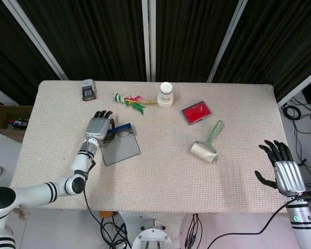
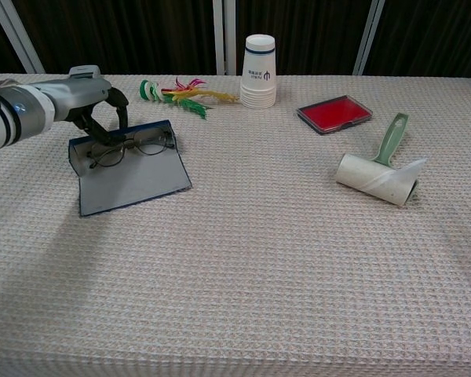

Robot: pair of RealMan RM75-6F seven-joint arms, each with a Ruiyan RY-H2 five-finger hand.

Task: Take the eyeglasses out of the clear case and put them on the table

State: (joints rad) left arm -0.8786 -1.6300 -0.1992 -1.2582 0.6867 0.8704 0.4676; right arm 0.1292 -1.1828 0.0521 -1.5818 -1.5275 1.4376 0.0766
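From the head view, the counter [image 1: 160,171] is seen covered in a pale woven cloth. The left hand [image 1: 97,127] is placed over the far left corner of the clear case [image 1: 120,146], which lies open and flat on the cloth with a dark blue edge. The eyeglasses [image 1: 122,133] are only partly made out here, at the far end of the case, just beside the fingers. The right hand [image 1: 284,168] is held off the near right corner of the counter, palm down, with its fingers spread and nothing in them. A stamp-like grey block [image 1: 88,90], a feathered shuttlecock [image 1: 131,100], a stack of paper cups [image 1: 166,95], a red tray [image 1: 197,112] and a lint roller [image 1: 207,144] are spread across the far half.

From the chest view, the left hand [image 2: 94,102] is seen arched over the far left of the clear case [image 2: 129,177], its dark fingertips [image 2: 104,135] curled down at the left end of the eyeglasses [image 2: 132,147]. Whether the frame is actually pinched cannot be told. The eyeglasses lie inside the case along its far edge, lenses towards the camera. The shuttlecock [image 2: 177,91], paper cups [image 2: 258,72], red tray [image 2: 334,113] and lint roller [image 2: 381,171] are shown well apart from the case. The right hand is not shown in this view.
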